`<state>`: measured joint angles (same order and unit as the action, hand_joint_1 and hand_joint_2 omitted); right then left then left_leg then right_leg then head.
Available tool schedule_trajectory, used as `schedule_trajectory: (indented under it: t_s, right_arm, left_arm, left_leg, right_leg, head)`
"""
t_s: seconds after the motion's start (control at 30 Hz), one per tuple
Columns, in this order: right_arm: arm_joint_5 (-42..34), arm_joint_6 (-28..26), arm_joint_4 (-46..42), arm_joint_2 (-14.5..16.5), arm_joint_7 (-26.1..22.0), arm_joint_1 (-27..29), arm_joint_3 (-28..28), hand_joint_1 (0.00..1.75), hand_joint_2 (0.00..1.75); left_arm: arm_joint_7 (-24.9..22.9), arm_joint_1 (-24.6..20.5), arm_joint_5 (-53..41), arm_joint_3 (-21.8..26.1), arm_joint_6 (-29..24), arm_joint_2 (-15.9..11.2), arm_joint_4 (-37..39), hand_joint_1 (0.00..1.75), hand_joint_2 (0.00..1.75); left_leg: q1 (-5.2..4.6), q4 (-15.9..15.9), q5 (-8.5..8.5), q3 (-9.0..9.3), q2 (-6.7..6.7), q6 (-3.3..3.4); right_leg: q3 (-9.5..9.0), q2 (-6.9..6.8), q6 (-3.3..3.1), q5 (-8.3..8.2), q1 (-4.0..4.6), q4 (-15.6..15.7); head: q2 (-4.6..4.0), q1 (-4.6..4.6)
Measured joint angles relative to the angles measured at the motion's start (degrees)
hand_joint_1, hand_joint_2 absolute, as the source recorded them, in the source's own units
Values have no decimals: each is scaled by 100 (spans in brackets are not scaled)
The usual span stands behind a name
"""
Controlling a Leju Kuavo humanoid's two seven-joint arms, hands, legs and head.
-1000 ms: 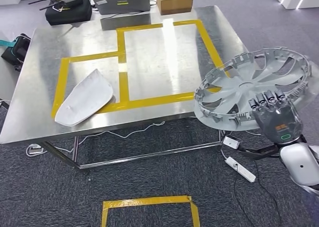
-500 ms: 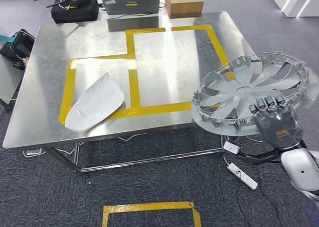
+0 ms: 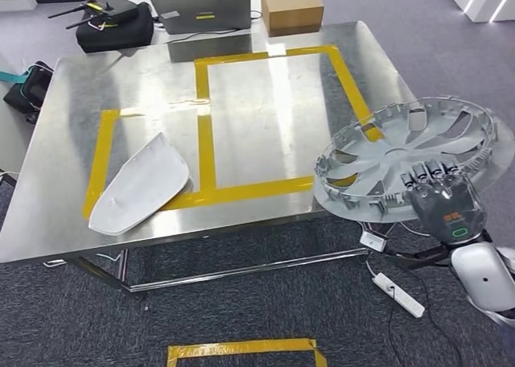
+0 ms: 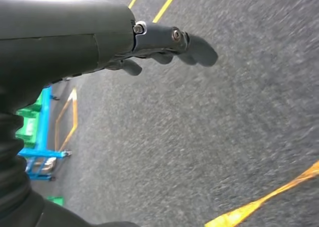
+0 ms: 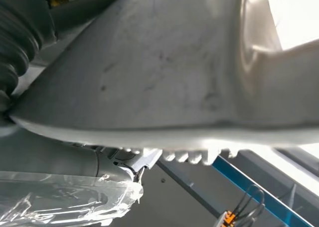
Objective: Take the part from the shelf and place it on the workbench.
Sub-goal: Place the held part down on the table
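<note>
Steel workbench (image 3: 72,198) — white panel (image 3: 139,186), laptop (image 3: 203,11), box (image 3: 291,6)

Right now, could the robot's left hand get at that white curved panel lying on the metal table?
Probably not yet. The left hand hangs over carpet, holding nothing, away from the table. Nothing covers the white panel near the front edge, so lifting the arm forward might get there.

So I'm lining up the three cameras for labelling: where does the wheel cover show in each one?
Head view: the wheel cover sits at the right, overlapping the workbench's corner, held by the right hand.
Left wrist view: not in it; the left hand hangs over carpet.
Right wrist view: its pale underside spans the frame.
Shared landmark: the cover's toothed rim.
</note>
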<state>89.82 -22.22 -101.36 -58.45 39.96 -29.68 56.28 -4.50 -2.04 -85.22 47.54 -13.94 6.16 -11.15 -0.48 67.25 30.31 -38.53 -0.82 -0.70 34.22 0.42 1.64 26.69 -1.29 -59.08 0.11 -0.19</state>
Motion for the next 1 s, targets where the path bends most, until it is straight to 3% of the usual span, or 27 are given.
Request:
schedule_trajectory:
  t_s: [0.07,0.1,0.13,0.2,0.23,0.3,0.4,0.47,0.53,0.6,0.63,0.67,0.73,0.77,0.8,0.9,0.97,1.0]
  right_arm:
    - [1,2,1,2,0,25,-12,175,175]
    - [2,2,1,3,0,44,-15,175,175]
    - [2,2,1,4,0,63,-19,175,175]
    - [2,1,1,4,0,85,-32,175,175]
    - [2,-2,1,4,1,89,-43,175,175]
    - [2,-12,2,4,1,101,-70,175,175]
    - [1,-44,3,7,0,127,-101,175,175]
    - [1,-112,37,23,1,168,-126,175,175]
    - [3,-261,182,99,1,307,-157,175,175]
    - [3,-448,398,240,0,524,-192,175,175]
    - [3,-558,518,320,0,638,-214,175,175]
    - [3,-664,652,401,0,746,-244,175,175]
    - [3,-895,956,580,0,931,-320,175,175]
    - [1,-999,1109,684,0,1019,-364,175,175]
    - [2,-1123,1261,803,0,1117,-420,175,175]
    - [-7,-1366,1694,1246,-104,1478,-670,175,175]
    - [-105,-1349,1944,1708,-682,1840,-1045,175,175]
    - [-203,-1312,2065,2005,-1194,2043,-1344,175,175]
  left_arm:
    - [0,14,0,0,0,0,0,0,175]
    - [0,22,1,1,0,-1,0,0,175]
    - [0,28,1,1,0,-1,0,0,175]
    - [0,33,2,1,-1,-6,0,0,175]
    - [0,33,2,0,-3,-7,0,0,175]
    - [-1,25,2,0,-6,-9,0,0,175]
    - [-1,16,2,2,-10,-9,0,0,175]
    - [-4,20,2,2,-10,-9,0,0,175]
    - [-17,22,2,2,-10,-13,0,0,175]
    - [-28,28,1,2,-6,-16,0,0,175]
    - [-32,31,1,2,-4,-16,0,0,175]
    - [-39,32,1,2,-3,-15,0,0,175]
    - [-75,37,1,7,13,-14,0,0,175]
    - [-95,35,0,11,24,-14,-4,0,175]
    - [-116,30,0,18,29,-10,-8,0,175]
    - [-161,-11,0,28,1,9,-15,0,175]
    - [-185,-27,0,28,-9,25,-14,0,175]
    - [-193,-23,0,28,-9,28,-13,0,175]
  left_leg:
    - [25,645,79,-491,7,-29]
    - [30,706,-40,-614,7,-30]
    - [32,550,-266,-622,7,-23]
    - [26,-151,-811,-395,8,3]
    - [16,-491,-938,-252,8,22]
    - [-2,-818,-901,-77,11,72]
    - [10,-913,-746,72,11,195]
    - [17,-929,-674,200,-6,257]
    - [9,-931,-574,309,-22,291]
    - [-1,-930,-444,466,-43,305]
    - [-6,-929,-369,569,-57,306]
    - [-13,-929,-290,685,-71,302]
    - [-25,-917,-130,867,-94,270]
    - [-29,-908,-63,919,-101,242]
    - [-28,-902,-17,946,-104,211]
    - [-12,-775,-27,910,-89,116]
    - [-3,-304,2,634,-47,39]
    - [5,35,112,420,-24,3]
  right_leg:
    - [-100,2,-5,92,-2,0]
    - [-169,4,2,149,-6,0]
    - [-252,6,16,213,-12,2]
    - [-414,7,69,356,-23,11]
    - [-471,13,105,424,-21,19]
    - [-565,24,179,499,-11,73]
    - [-707,12,271,522,-11,97]
    - [-448,-1,271,615,4,-352]
    - [87,1,256,814,37,-1109]
    - [543,2,254,996,54,-1452]
    - [647,2,249,948,56,-1353]
    - [669,0,238,737,56,-1085]
    - [626,-9,199,-5,66,-431]
    - [591,-8,168,-301,78,-220]
    - [574,-7,136,-470,95,-121]
    - [485,1,61,-464,107,-75]
    - [385,-21,12,-433,78,3]
    - [346,-32,-16,-413,71,30]
  head:
    - [0,-1]
    - [0,-1]
    - [0,-1]
    - [0,1]
    - [0,-3]
    - [0,-8]
    - [0,10]
    - [0,37]
    - [0,49]
    - [0,49]
    - [0,50]
    - [0,51]
    - [0,54]
    - [-1,54]
    - [-1,51]
    - [1,36]
    - [0,35]
    - [0,33]
